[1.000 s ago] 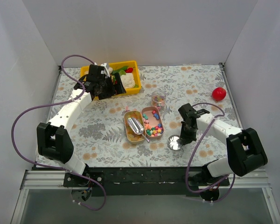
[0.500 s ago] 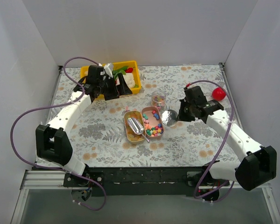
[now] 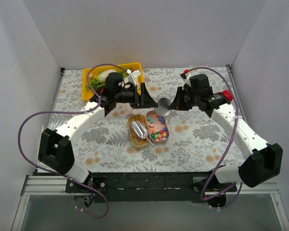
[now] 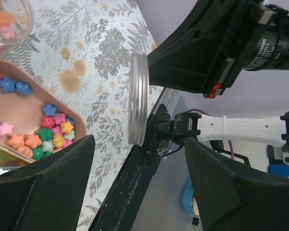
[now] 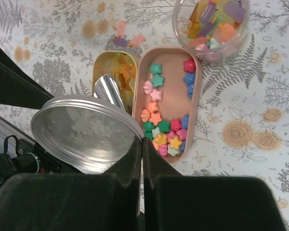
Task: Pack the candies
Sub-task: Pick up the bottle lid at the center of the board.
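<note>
1. The right gripper [image 5: 142,144] is clamped on the rim of the metal lid [image 5: 82,130], holding it off the table and tilted well away from flat.
2. The clear jar [image 5: 216,57] stands open-mouthed just past the far end of the pink tray [image 5: 198,96], with candies [image 5: 209,19] heaped inside it.
3. In the right wrist view the jar lies up and to the right of the lid, so the lid is off to one side of the mouth. From overhead the lid hides most of the jar.
4. More star-shaped candies sit in the pink tray. The tray touches the yellow tin [image 5: 103,60], where the metal scoop [image 5: 108,91] rests.
5. The left gripper [image 4: 138,139] hovers just beside the lid on its other side, fingers spread and holding nothing. Its camera sees the lid edge-on.
6. Judgement: the left arm is set to take the lid for the capping move, and it turns on two things. The lid must cross over the jar's mouth, then tip level with its hollow side down. The left arm is up by the lid, too high to steady the jar.
</note>
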